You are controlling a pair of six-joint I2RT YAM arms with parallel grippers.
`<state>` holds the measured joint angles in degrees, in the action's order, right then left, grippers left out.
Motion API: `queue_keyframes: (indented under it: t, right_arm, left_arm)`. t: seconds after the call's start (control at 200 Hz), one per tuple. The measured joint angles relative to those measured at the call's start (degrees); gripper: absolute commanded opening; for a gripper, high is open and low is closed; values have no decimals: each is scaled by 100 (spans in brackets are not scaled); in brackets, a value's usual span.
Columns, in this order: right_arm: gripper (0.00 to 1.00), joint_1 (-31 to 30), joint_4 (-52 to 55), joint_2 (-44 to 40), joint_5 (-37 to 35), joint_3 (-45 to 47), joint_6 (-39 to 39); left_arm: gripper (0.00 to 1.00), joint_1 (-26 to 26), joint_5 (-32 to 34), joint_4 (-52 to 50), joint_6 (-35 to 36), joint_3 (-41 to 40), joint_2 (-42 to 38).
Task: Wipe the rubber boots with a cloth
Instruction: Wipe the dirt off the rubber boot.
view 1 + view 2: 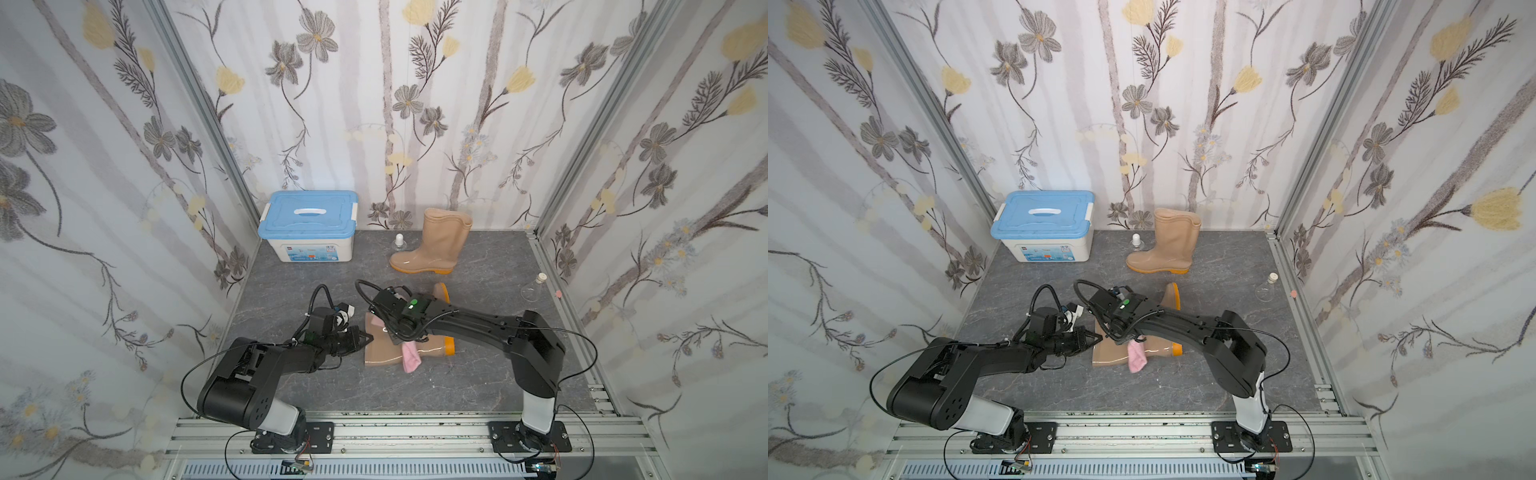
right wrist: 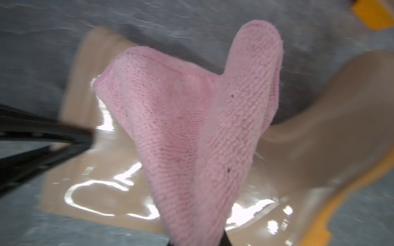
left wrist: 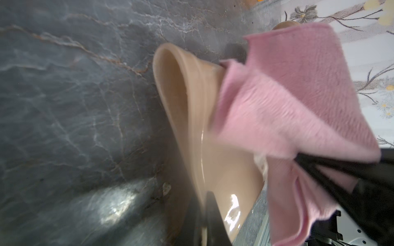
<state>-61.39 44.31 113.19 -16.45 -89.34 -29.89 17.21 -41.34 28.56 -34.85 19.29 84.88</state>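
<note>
So, mid-wipe: right end effector grips the cloth on the lying boot, left end effector pinches its cuff; next, probably sweep toward the foot.

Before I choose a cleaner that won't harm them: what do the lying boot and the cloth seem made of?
The boot: likely rubber or soft plastic, glossy tan; sharp mirror-like glare, flattened shaft. The cloth: probably microfibre terry, matte pink; fine looped pile, limp folds.

A lab test booth: floral-papered panels in aluminium framing.
</note>
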Motion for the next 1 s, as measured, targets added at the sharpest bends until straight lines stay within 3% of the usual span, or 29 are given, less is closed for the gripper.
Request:
queue_keyframes:
  t: [0.105, 0.225, 0.535, 0.684, 0.819, 0.999]
  right_arm:
    - [0, -151, -308, 522, 614, -208, -52]
    - [0, -98, -409, 382, 734, 282, -98]
    - [0, 833, 273, -1945, -374, 2608, -299]
    - [0, 1040, 809, -2813, -876, 2924, -282]
    - [0, 778, 730, -2444, -859, 2387, -197]
    - [0, 31, -72, -721, -39, 1104, -334]
  left_arm:
    - [0, 7, 17, -2, 2, 0, -15]
    - [0, 20, 17, -15, 13, 0, -42]
    - [0, 26, -48, -17, 15, 7, -44]
    - [0, 15, -2, -13, 17, 15, -39]
    - [0, 20, 24, -17, 20, 26, -39]
    - [0, 20, 59, -50, 24, 26, -81]
